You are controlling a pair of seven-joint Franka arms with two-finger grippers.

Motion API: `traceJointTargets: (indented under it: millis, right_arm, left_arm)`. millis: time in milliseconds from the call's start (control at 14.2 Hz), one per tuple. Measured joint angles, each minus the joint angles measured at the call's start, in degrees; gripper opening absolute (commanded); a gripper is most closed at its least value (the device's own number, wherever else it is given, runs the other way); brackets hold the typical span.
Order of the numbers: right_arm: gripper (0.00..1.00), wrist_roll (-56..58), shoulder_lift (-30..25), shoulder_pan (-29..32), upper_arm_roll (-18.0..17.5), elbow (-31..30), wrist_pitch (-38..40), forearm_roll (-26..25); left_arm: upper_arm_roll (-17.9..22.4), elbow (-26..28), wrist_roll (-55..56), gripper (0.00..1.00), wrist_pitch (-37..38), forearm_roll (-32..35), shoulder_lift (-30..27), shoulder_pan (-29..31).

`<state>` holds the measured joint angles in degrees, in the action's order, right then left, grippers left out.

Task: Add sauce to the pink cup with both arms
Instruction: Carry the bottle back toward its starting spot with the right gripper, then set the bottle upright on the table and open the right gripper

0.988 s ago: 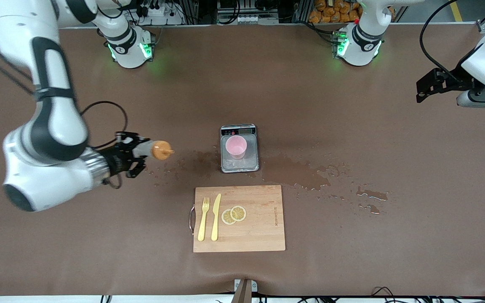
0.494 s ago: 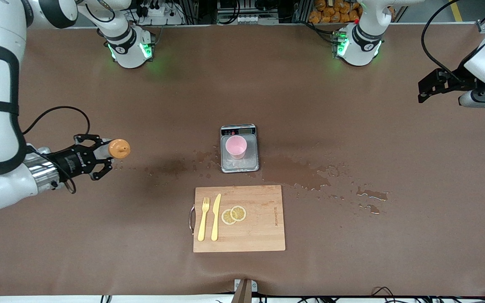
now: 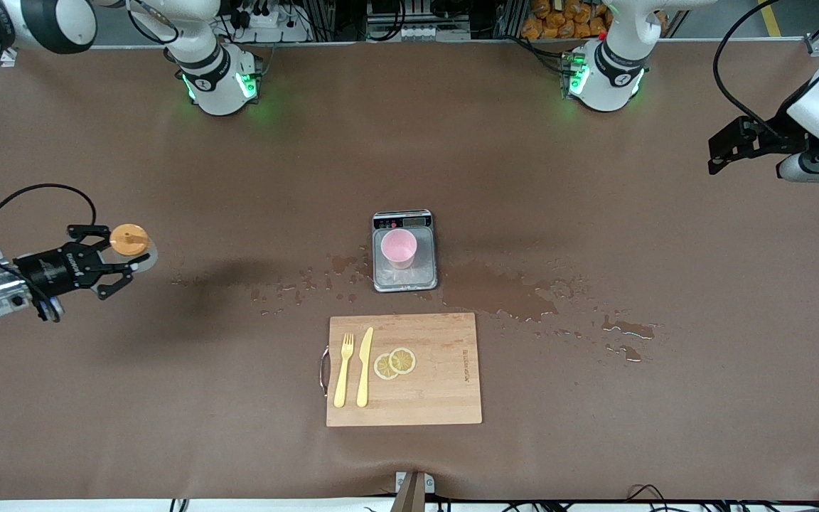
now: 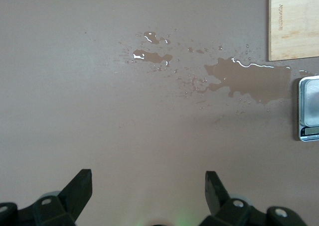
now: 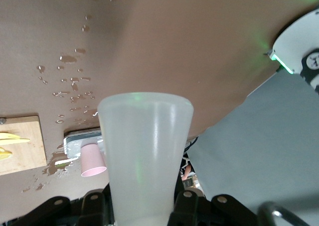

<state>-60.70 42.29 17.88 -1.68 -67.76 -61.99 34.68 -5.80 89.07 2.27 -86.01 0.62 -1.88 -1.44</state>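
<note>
moved: right gripper (image 3: 119, 262) swung away from the grey scale (image 3: 404, 250) toward the right arm's end of the table, and the sauce bottle (image 3: 130, 240) went with me, orange cap now turned up at the front camera.
right gripper: i clamped tight on the sauce bottle, up in the air over bare tabletop (image 3: 239, 178).
left gripper: (image 4: 148, 195) i waited at the left arm's end, fingers spread wide, nothing in them.
pink cup: (image 3: 399, 248) upright on the scale, well apart from the bottle.
spill: wet patches (image 3: 502, 293) lay beside the scale.
cutting board: (image 3: 438, 384) nearer the front camera than the scale.
</note>
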Motion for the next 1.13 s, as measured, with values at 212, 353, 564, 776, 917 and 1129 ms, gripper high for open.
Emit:
traceJointTargets:
  millis: [212, 353, 564, 776, 917, 1129]
  right_arm:
    - [0.00, 6.8, 2.5, 3.5, 0.0, -0.5, -0.1, 0.1]
    - [0.00, 12.1, 4.8, 5.6, 0.0, -0.8, -0.1, 0.1]
    - [0.00, 20.1, 9.2, 8.9, 0.0, -1.0, -0.2, 0.1]
    - [0.00, 25.8, 12.4, 10.3, 0.0, -1.0, -0.3, 0.2]
    - [0.00, 30.3, 14.2, 11.1, 0.0, -1.7, -0.3, 0.2]
    - [0.00, 35.2, 15.8, 11.9, 0.1, -4.2, -1.3, 0.2]
  left_arm:
    - [0.0, 0.0, 0.0, 1.00, 0.0, 0.0, 0.1, 0.0]
    - [0.0, 0.0, 0.0, 1.00, 0.0, 0.0, 0.1, 0.0]
    - [0.1, 0.0, 0.0, 1.00, 0.0, 0.0, 0.1, 0.0]
    - [0.1, 0.0, 0.0, 1.00, 0.0, 0.0, 0.2, 0.0]
    - [0.1, 0.0, 0.0, 1.00, 0.0, 0.0, 0.2, 0.0]
    - [0.1, 0.0, 0.0, 1.00, 0.0, 0.0, 0.2, 0.0]
